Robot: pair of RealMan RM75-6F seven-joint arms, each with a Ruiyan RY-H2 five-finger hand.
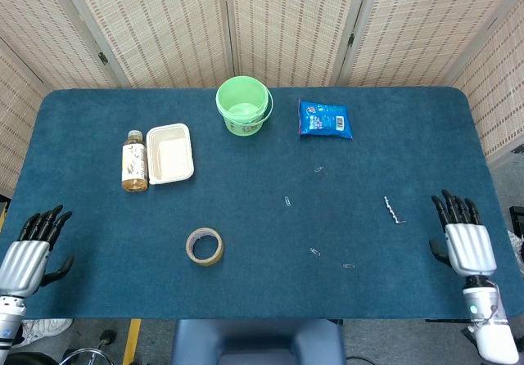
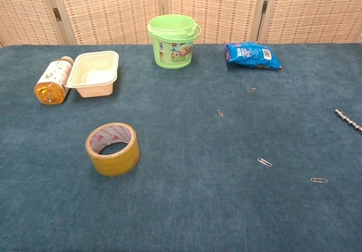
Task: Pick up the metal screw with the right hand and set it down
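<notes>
The metal screw (image 1: 395,210) lies flat on the blue table cloth at the right, also seen at the right edge of the chest view as the screw (image 2: 348,120). My right hand (image 1: 463,245) hovers near the table's front right corner, to the right of the screw and apart from it, fingers spread and holding nothing. My left hand (image 1: 29,248) hovers at the front left edge, fingers apart and empty. Neither hand shows in the chest view.
A green bucket (image 1: 243,105) and a blue snack bag (image 1: 325,119) stand at the back. A bottle (image 1: 134,161) and a cream box (image 1: 170,153) lie at the left. A tape roll (image 1: 204,246) sits front centre. Several paper clips (image 1: 287,201) are scattered mid-table.
</notes>
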